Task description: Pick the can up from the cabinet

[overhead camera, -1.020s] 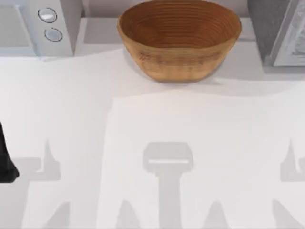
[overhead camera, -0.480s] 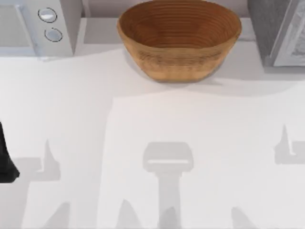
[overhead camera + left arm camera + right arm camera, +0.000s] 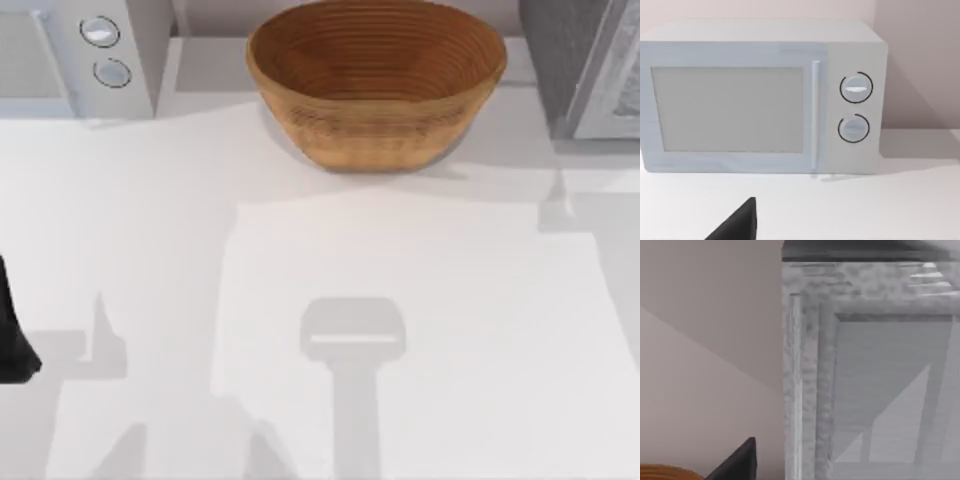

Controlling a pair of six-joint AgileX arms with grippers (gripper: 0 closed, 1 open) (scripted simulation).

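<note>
Top view, right arm's shadow shifted toward cabinet (image 3: 590, 70)

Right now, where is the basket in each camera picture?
Top view: the basket sits at the back edge of the table, in the middle.
Left wrist view: this camera faces the microwave, left of the basket in the top view.
Right wrist view: a sliver of its rim at the picture's edge, beside the cabinet.
Shared landmark: the cabinet, at the top view's back right.
</note>
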